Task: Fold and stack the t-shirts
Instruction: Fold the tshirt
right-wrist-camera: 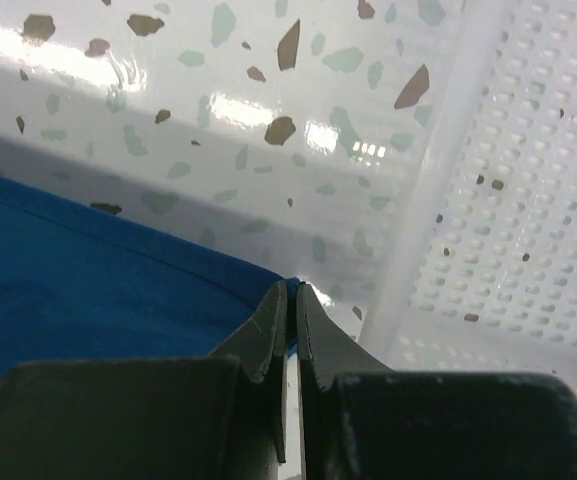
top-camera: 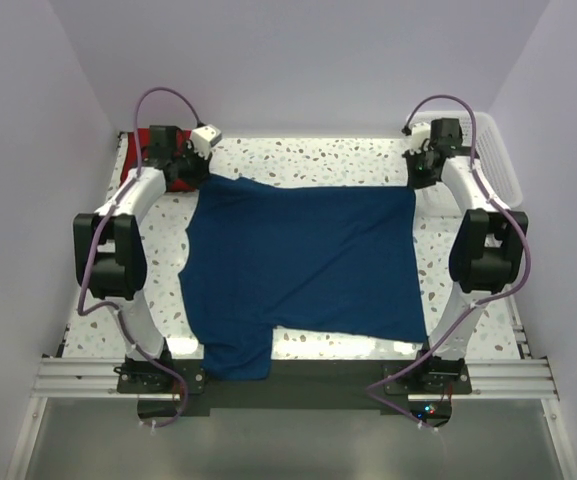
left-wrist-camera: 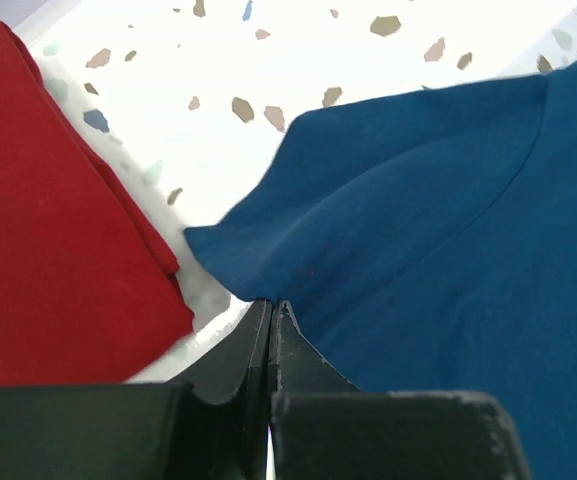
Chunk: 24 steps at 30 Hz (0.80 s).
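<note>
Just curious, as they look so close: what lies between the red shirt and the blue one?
Only bare speckled tabletop, a wedge narrowing toward the left gripper. The left wrist view shows it between the red shirt and blue shirt.

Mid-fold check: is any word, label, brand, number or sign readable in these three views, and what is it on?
None: no readable text in any view.
navy t-shirt: plain, no print or tag showing.
red t-shirt: plain.
white basket: only perforations.
left arm and right arm: no legible markings.
</note>
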Tool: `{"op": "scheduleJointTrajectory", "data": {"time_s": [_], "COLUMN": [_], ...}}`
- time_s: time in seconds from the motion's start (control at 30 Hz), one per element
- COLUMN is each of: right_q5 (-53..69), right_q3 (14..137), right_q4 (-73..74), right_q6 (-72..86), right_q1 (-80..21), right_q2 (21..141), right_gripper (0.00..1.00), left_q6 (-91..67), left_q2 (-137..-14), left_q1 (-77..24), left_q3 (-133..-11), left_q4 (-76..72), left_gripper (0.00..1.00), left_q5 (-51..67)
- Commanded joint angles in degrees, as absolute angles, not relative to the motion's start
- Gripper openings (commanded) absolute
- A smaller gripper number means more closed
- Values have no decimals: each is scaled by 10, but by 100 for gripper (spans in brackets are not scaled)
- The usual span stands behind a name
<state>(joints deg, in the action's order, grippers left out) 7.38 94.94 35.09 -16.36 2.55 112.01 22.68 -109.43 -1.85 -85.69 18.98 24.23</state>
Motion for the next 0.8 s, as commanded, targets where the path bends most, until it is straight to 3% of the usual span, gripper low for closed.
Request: {"op": "scheduleJointTrajectory", "data": {"time_s": [0.0,0.37,0.77], "right_q5": [104,187,181], "right_q3": [929,861,779], "right_q4": [337,373,374], "right_q6": [-190,-241,-309], "right_q1": [41,51,51], "right_q2": [1069,1023,976], "right_gripper": [0,0,0], "left_q6": [262,302,336], "left_q2": [-1026,-925,-824], "left_q1": [-9,-5,-5], "left_q3": [-826,-714,-607], "left_q4": [178,200,214], "left_gripper": [0,0,0], "left_q5": [267,268,258]}}
